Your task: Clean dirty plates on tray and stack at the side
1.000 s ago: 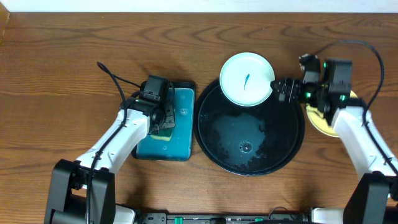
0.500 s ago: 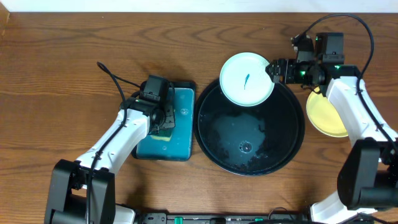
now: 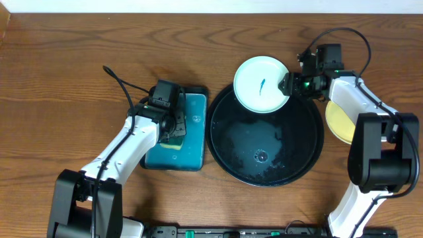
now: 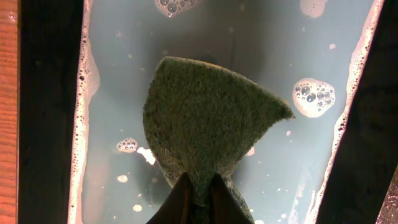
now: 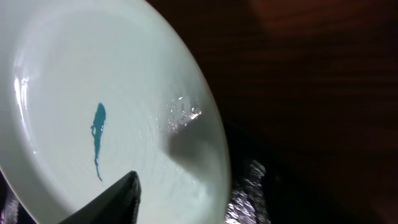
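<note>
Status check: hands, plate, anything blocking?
Left hand shut on sponge in soapy tray. Right hand at smeared plate rim, grip unclear. Plate overhangs black tray far edge; nothing blocking.

From where I stand, the tray (image 3: 294, 155) sits on the worktop (image 3: 66, 59). One plate (image 3: 262, 84) lies over the tray's far rim, with the right tool (image 3: 285, 86) at its right edge. A second plate (image 3: 338, 127) lies just right of the tray. The smaller tray (image 3: 193, 135), just left of it, holds a sponge (image 4: 205, 124).
</note>
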Controlling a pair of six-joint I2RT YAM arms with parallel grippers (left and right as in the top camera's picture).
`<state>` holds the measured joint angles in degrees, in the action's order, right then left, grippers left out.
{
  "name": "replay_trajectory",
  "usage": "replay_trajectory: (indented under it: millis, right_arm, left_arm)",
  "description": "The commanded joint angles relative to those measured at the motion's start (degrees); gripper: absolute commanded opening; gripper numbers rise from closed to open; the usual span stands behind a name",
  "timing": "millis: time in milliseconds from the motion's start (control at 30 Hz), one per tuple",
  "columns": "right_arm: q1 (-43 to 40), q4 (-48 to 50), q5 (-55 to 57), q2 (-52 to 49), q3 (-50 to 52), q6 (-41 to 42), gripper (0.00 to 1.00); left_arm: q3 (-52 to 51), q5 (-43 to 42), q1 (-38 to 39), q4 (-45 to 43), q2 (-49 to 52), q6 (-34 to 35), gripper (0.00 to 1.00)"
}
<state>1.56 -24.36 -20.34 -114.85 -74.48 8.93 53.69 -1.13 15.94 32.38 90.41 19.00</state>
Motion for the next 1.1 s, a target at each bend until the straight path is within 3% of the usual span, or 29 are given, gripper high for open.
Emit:
replay_trajectory:
  millis: [0, 233, 467, 667, 767, 1067]
  right_arm:
    - [0.04, 0.44, 0.9, -3.52, -0.61, 1.75, 0.56]
    - [0.04, 0.55, 0.13, -3.69, -0.61, 1.75, 0.25]
    - [0.04, -0.98, -1.77, -3.67, -0.63, 1.75, 0.02]
    - [-0.02, -7.52, -8.68, -1.66, -0.63, 1.14, 0.01]
    - [-0.02, -13.31, -14.73, 1.07, -0.63, -3.61, 0.01]
    - [0.07, -31.98, -4.13, 6.21, -0.37, -6.88, 0.01]
  left_arm:
    - [-0.33, 0.31, -0.17, -0.09, 0.15, -0.96, 0.07]
    - [-0.33, 0.31, -0.17, -0.07, 0.15, -0.96, 0.07]
    - [-0.33, 0.31, -0.17, -0.04, 0.15, -0.96, 0.07]
    - [-0.33, 0.31, -0.17, -0.02, 0.15, -0.96, 0.08]
    - [-0.33, 0.31, -0.17, 0.0, 0.15, -0.96, 0.07]
    - [-0.33, 0.31, -0.17, -0.02, 0.15, -0.96, 0.08]
